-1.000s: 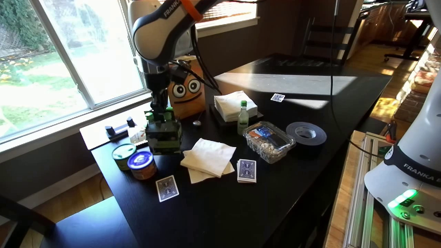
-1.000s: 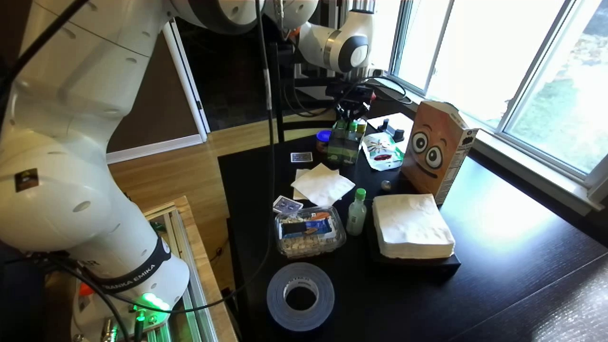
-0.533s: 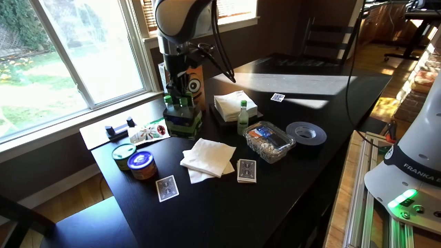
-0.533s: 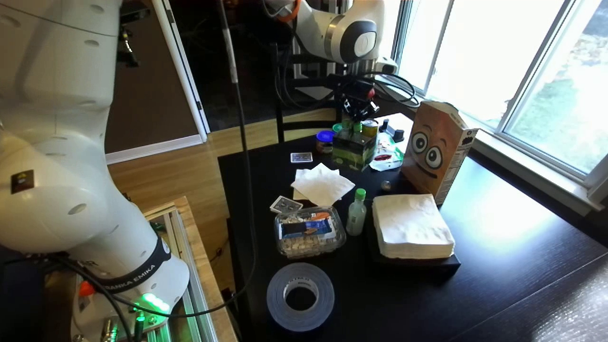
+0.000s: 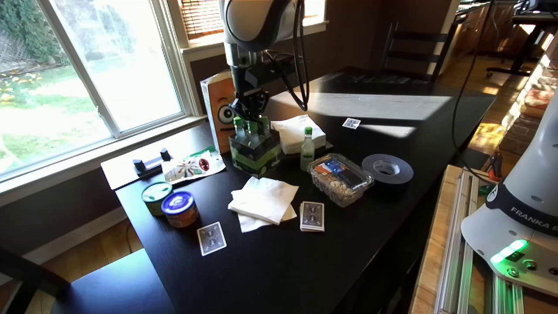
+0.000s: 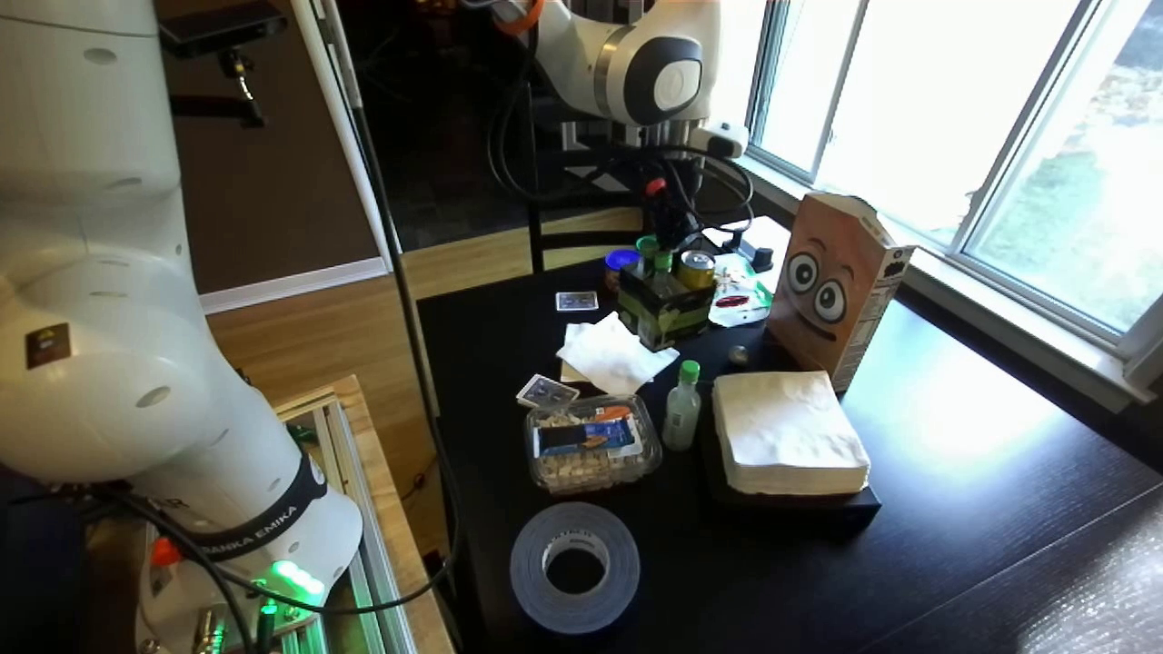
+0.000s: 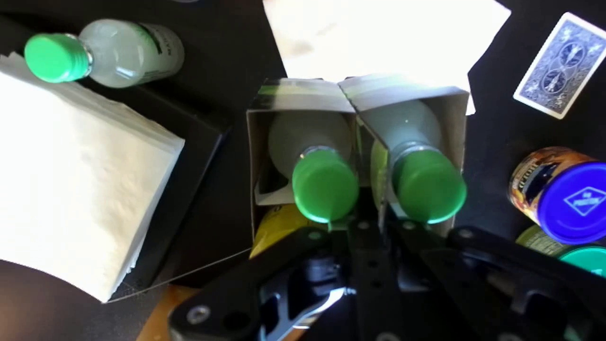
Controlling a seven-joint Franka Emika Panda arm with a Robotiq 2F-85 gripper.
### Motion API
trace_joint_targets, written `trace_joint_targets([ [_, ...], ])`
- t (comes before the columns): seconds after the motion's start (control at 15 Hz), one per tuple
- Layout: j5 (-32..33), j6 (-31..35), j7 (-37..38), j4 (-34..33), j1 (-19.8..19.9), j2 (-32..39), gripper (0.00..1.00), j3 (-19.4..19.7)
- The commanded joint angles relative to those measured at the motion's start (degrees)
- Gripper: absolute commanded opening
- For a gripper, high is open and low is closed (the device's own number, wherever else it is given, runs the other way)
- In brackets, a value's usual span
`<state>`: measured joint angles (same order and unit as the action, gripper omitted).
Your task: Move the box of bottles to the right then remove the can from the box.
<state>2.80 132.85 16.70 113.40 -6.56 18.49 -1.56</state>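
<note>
The bottle carrier [image 5: 250, 161] hangs or slides under my tool [image 7: 382, 228], base clearance impossible to judge. In the last second it has gone rightward, as seen in an exterior view, and turned a corner toward the viewer. The blue-lidded tub [image 5: 179, 209] and green-lidded tub [image 5: 156, 194] now lie well behind the tool's travel; the white printed pouch [image 5: 192, 169], partly covered a second ago, shows fully there too. Tool together, clamped on the carrier's cardboard divider [image 7: 380, 166], between two green caps [image 7: 325, 187]. Divider moving with me; grip seems sound. The can [image 6: 697, 270], yellow-sided with a pale metal top, sits in a compartment just beside the tool, partly hidden by it in the wrist view. Ahead of the tool, the paper napkin stack [image 5: 298, 133] and the loose green-capped bottle [image 5: 307, 152] are now near. My reading: the shift right is well along, the can's removal not begun. Room is shrinking, so more travel could brush the stack. Best to settle the carrier level on the tabletop [image 5: 283, 270], part from the divider, rise clear of the caps, then come down over the can.
</note>
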Motion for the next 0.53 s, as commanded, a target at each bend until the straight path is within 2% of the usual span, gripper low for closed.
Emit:
trace_joint_targets([
  [0.0, -0.1, 0.6, 1.1, 0.9, -0.4, -0.5, 0.03, 0.2],
  [0.2, -1.2, -0.6, 4.4, -1.0, -1.1, 0.8, 0.01, 0.1],
  [0.27, -0.6, -0.9, 9.9, -2.0, -1.9, 2.0, 0.01, 1.2],
  [0.47, -5.4, -2.3, 14.7, -4.8, -1.2, 5.4, 0.01, 0.8],
])
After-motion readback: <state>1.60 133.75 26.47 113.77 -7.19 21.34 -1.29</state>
